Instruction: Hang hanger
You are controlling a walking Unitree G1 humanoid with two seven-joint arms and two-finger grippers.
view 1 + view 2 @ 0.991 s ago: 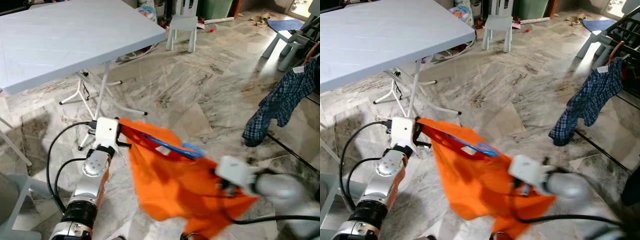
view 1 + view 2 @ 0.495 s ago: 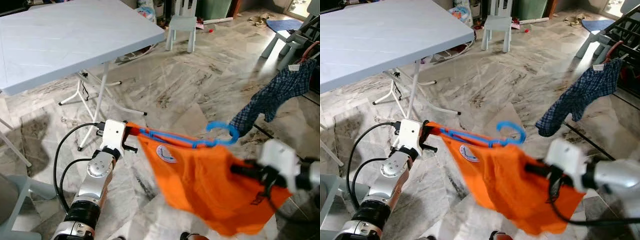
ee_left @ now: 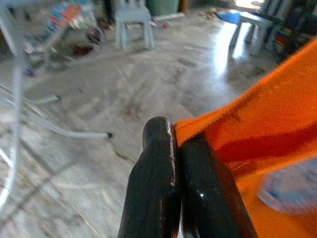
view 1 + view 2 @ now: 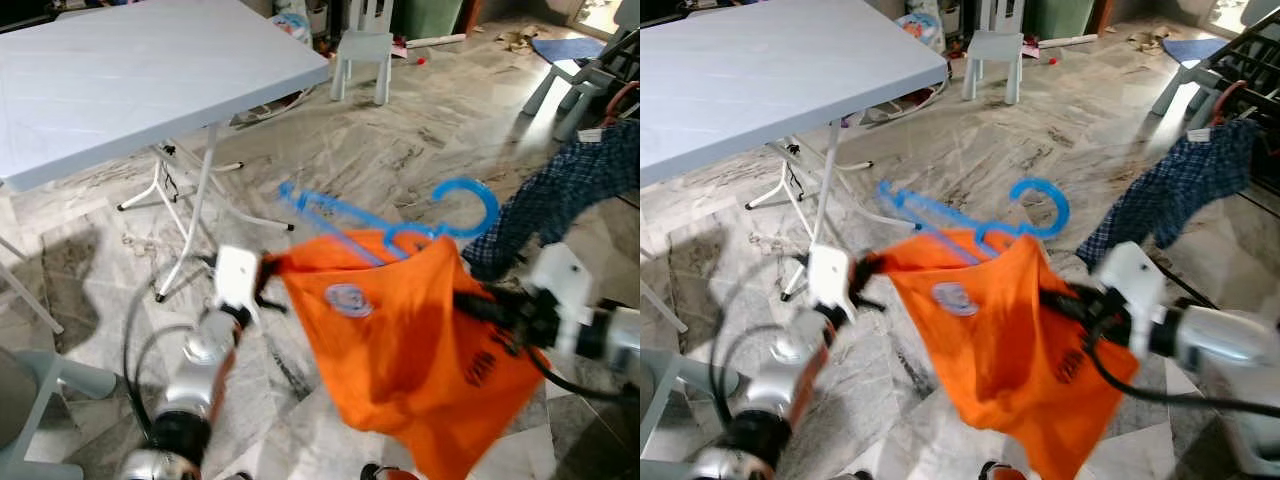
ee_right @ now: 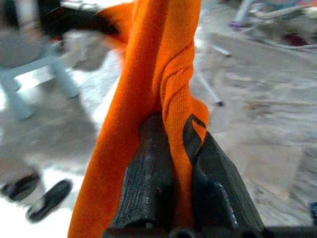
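Left eye view: pincers (image 4: 268, 283) (image 4: 468, 303) stretch shirt (image 4: 400, 340) midair.

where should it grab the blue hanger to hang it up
Probably the neck just below the hook of the blue hanger, coming from above. The hook and one arm stick up out of the orange shirt, so that part is bare, while the rest is under cloth. Both the left gripper and right gripper are clamped on the shirt, so one must let go first.

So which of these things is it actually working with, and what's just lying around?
In use:
orange shirt, pinched by the left hand and the right hand
blue hanger on the shirt

Just around:
white folding table
plaid shirt
small plastic chair
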